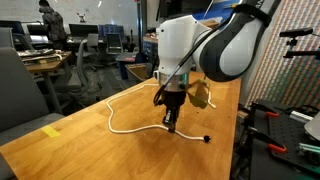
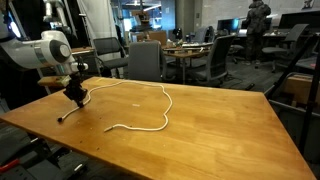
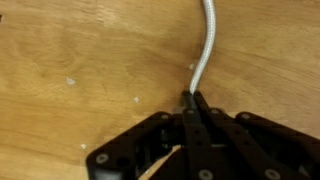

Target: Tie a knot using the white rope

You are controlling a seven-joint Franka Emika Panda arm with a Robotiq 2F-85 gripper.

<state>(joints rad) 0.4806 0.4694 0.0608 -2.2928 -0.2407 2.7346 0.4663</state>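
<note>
Jaws: closed tight, clamped on the white rope (image 3: pixel 205 50) close to one end, tips right down at the desk (image 2: pixel 225 135).

Wrist view: pinches the cord exactly where the two black fingers (image 3: pixel 203 135) meet. Leaves the pinch, runs up across bare wood with a slight lean to the right, exits at the top edge.

Rope position: lies flat on the desk, whole visible length on the wood.

Rope (image 2: pixel 167 103) in an exterior view: starts at the pinch near the left corner of the desk and heads right along the far side. Swings round in one wide open curve, comes back toward the camera, and ends in a loose white end (image 2: pixel 108 127) well apart from the jaws.

Past the pinch: short thin stub, looks white, reaches out to a small black tip (image 1: pixel 207 139) resting on the wood near the jaws. Same tip (image 2: pixel 60 120) visible in both exterior views.

Rope (image 1: pixel 112 122) in an exterior view: shows as a loop bulging away to the left of the wrist, one stretch leading back in under the tips.

Arm (image 1: pixel 228 40): white with black joints, bent over the desk, wrist pointing straight down.

Tan thing (image 1: pixel 203 96) just behind the wrist: cannot tell what.

Yellow tape mark (image 1: pixel 50 131): near a desk corner, well apart from the rope.

Background: office chairs (image 2: pixel 145 58), person (image 2: pixel 258 15) standing far back.
</note>
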